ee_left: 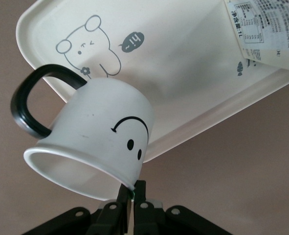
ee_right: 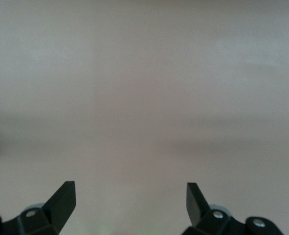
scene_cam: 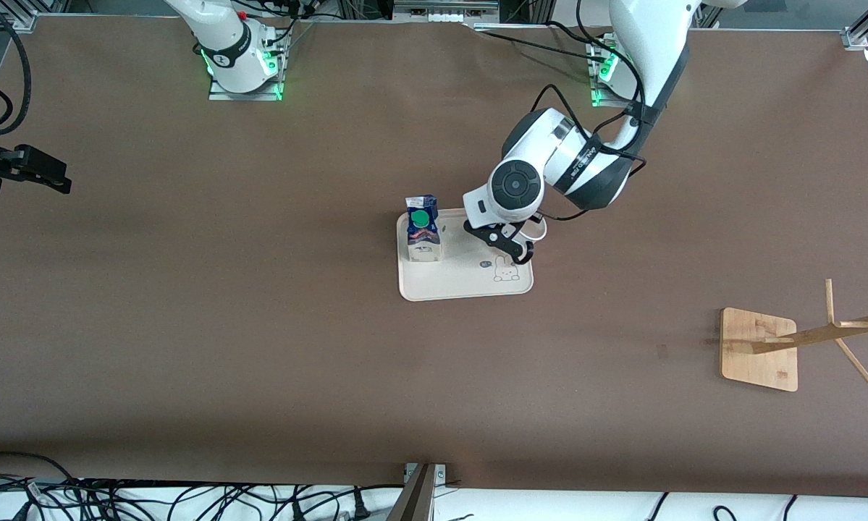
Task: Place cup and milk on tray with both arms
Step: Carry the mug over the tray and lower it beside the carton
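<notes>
Currently the left end effector point(scene_cam: 518, 253) is over the tray's point(scene_cam: 455, 278) edge toward the left arm's end of the worktop point(scene_cam: 260, 347), with its jaws closed tight on the rim of the cup point(scene_cam: 536, 229). In the left wrist view the fingertips point(ee_left: 140, 192) pinch the cup's point(ee_left: 98, 137) rim wall, one inside and one outside. The cup hangs tilted from that grip, mouth toward the wrist camera, smiley face showing, black handle point(ee_left: 29, 103) out to one side. Below the cup lies the tray point(ee_left: 183, 93), with its bear drawing point(ee_left: 88, 49) just past the cup body.

The milk point(scene_cam: 423, 226) stands upright on the tray, toward the right arm's end of it, apart from the left end effector and the cup; its green cap point(scene_cam: 420, 218) faces up. Only a corner of the carton point(ee_left: 264, 32) shows in the left wrist view.

The right end effector point(scene_cam: 61, 181) waits at the right arm's end of the worktop, well apart from the tray. Its fingers point(ee_right: 63, 198) stand wide open with nothing between them, only bare worktop point(ee_right: 144, 98) beneath.

A wooden stand point(scene_cam: 759, 349) sits toward the left arm's end, well apart from the left end effector.
</notes>
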